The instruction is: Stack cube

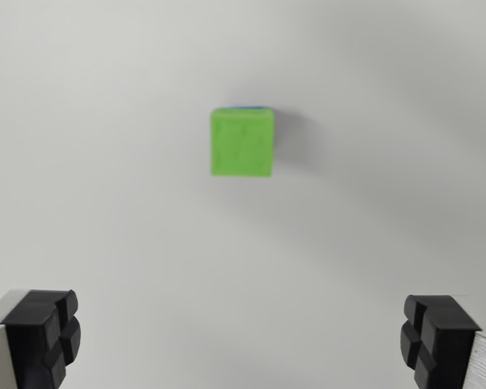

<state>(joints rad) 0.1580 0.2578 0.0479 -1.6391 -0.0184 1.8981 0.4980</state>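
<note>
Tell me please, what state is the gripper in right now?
Gripper: open, fingers wide apart, holding nothing; the green cube sits apart from it on the table.

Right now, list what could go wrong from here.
1. The green cube hides nearly all of a blue thing at its top edge, so the stack's alignment cannot be judged; it may sit off-center.
2. The fingers are spread wide and empty; descending off-center could knock the cube.
</note>
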